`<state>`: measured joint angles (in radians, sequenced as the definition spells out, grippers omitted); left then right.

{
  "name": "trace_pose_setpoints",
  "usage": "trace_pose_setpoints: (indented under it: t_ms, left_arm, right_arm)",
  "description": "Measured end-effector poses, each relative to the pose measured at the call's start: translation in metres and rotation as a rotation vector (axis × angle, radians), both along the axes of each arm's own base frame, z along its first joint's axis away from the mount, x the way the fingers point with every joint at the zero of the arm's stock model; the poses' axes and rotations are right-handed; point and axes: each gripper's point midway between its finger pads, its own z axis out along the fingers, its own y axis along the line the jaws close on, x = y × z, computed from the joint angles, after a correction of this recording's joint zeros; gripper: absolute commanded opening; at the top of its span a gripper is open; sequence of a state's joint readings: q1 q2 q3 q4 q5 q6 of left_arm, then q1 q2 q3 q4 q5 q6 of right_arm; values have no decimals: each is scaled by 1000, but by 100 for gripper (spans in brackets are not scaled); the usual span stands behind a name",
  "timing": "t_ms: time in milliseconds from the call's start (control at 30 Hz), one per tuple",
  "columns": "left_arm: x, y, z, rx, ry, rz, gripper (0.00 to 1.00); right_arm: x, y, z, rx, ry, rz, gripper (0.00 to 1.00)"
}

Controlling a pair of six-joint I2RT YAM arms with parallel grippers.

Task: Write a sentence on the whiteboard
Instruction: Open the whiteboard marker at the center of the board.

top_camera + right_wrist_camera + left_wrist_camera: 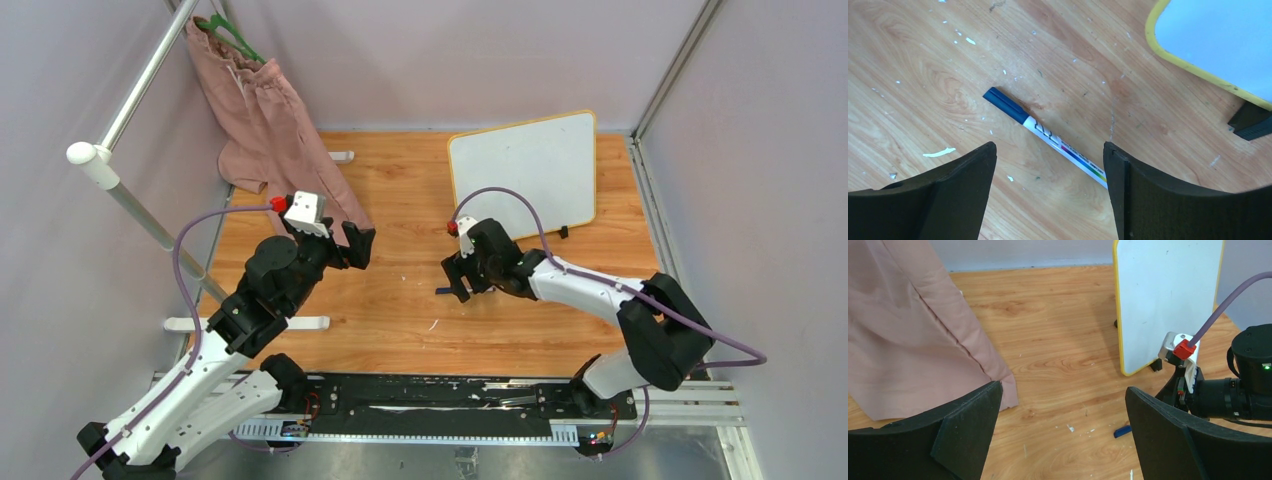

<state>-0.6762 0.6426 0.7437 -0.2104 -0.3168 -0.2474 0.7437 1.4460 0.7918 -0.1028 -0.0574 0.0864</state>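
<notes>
Across the wooden table point(400, 320) we take things from the biggest down. At the far left a pink garment point(265, 130) hangs from a rail and drapes onto the wood, well apart from the work. At the far right the whiteboard point(525, 170) stands on its small black feet, its face in the yellow frame turned toward the arms. We can make out no writing on that white face from any view, so we judge the sentence not yet begun.

The left gripper point(1063, 390) hovers near the garment's hem with its jaws spread wide and nothing between them. The right gripper point(1049, 150) hangs low over the table just in front of the board, jaws likewise spread, holding nothing. Beneath it, between the two fingers as the wrist camera sees them, lies the marker point(1045, 136). It is flat on the wood and apart from both fingers, its blue cap point(1005, 105) on and its capped end toward the left arm's side. Small white flecks are scattered on the wood around it.

We read the step in hand as picking up the marker. The next move, in our judgement, calls for the right gripper to come down until its fingers straddle the barrel, close on it crosswise, and lift. The cap would then have to come off, likely with the left gripper's help, before the tip can meet the board
</notes>
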Motion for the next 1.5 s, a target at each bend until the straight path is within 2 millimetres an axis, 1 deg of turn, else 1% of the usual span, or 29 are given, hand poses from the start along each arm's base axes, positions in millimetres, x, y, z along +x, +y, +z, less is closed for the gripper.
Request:
trace_pose_setpoints:
  t_ms: [133,267,467,567,800,967,1100,1267,1367,1500]
  left_arm:
    - [-1,0,1,-3,-3,-2,99]
    - [-1,0,1,-4,-4,-5,99]
    - [-1,-1,1,-6,-5,-11,99]
    - [-2,-1,2,-8,-8,-12,99]
    - [-2,-2,2,-10,-9,-18,99]
    - [-2,-2,2,-10,-9,-19,99]
    - [-2,-3,2,-13,-7,-19,99]
    - [-2,-4,2,-22,-1,-20,99]
    - [-3,-4,2,-26,0,-21,99]
    - [-3,-4,2,-27,0,-23,99]
  right_arm:
    - [-2,6,0,38,26,21,82]
    - [-6,9,-10,50,68,28,82]
    - [-14,4,-29,23,119,20,82]
    - [-14,4,-30,24,121,18,79]
    - [-15,2,-31,30,132,-4,67]
    - [-23,-6,-33,22,144,-59,49]
    - [-34,-13,-35,-7,164,-98,41]
    - [-47,-16,-36,-75,168,-94,38]
    - [-53,-16,-37,-126,171,-82,40]
    - [-52,-17,-37,-183,169,-76,43]
